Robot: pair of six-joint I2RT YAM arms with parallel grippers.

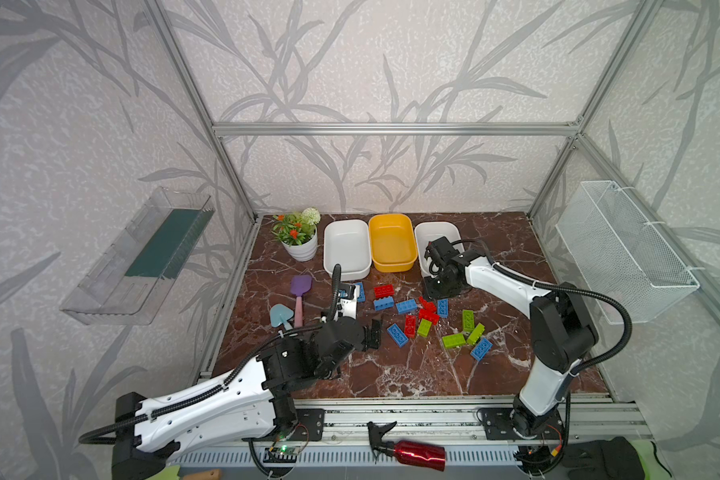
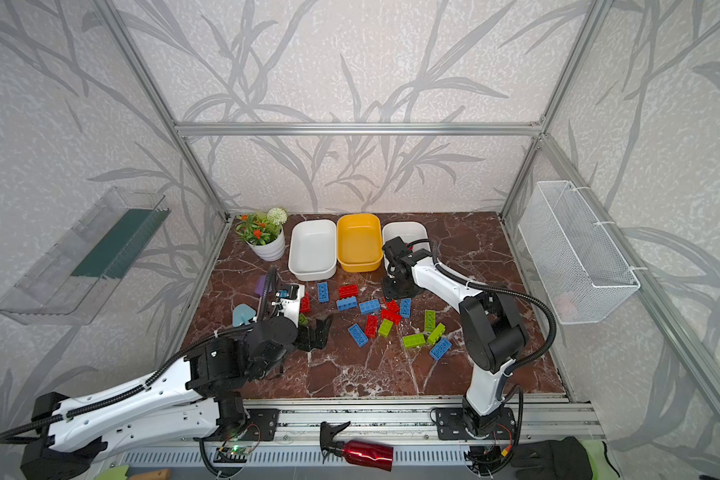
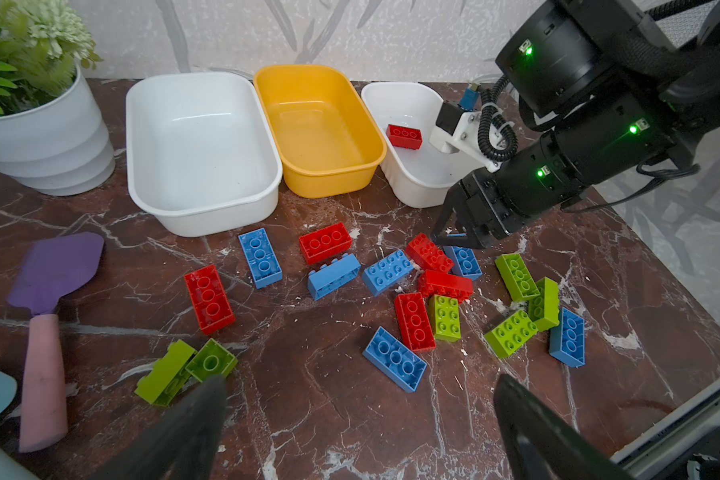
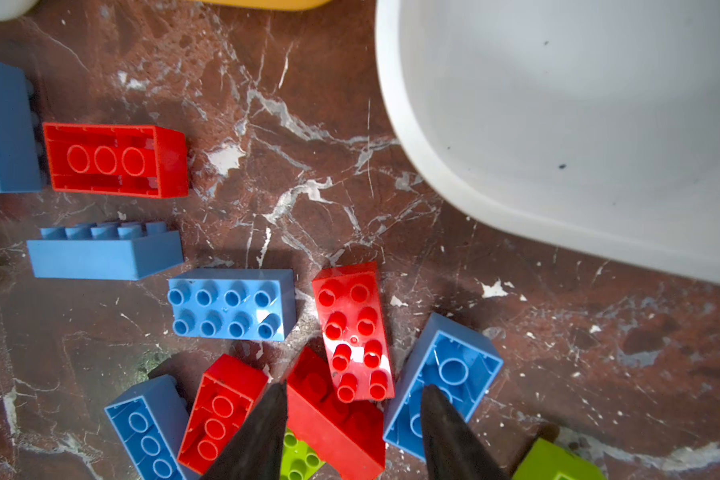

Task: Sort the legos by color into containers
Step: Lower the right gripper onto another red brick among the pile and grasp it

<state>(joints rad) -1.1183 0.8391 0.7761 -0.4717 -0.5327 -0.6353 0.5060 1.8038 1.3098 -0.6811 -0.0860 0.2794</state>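
Likely light, stiff, slick: pinch red brick (image 4: 352, 328) across its long flat sides; right gripper (image 4: 354, 386) parted astride it, not yet clamped; left gripper (image 3: 360, 380) spread wide, empty.

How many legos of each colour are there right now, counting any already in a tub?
Red legos: 6, one of them in the right-hand white tub
Blue legos: 6
Lime green legos: 6
Total: 18
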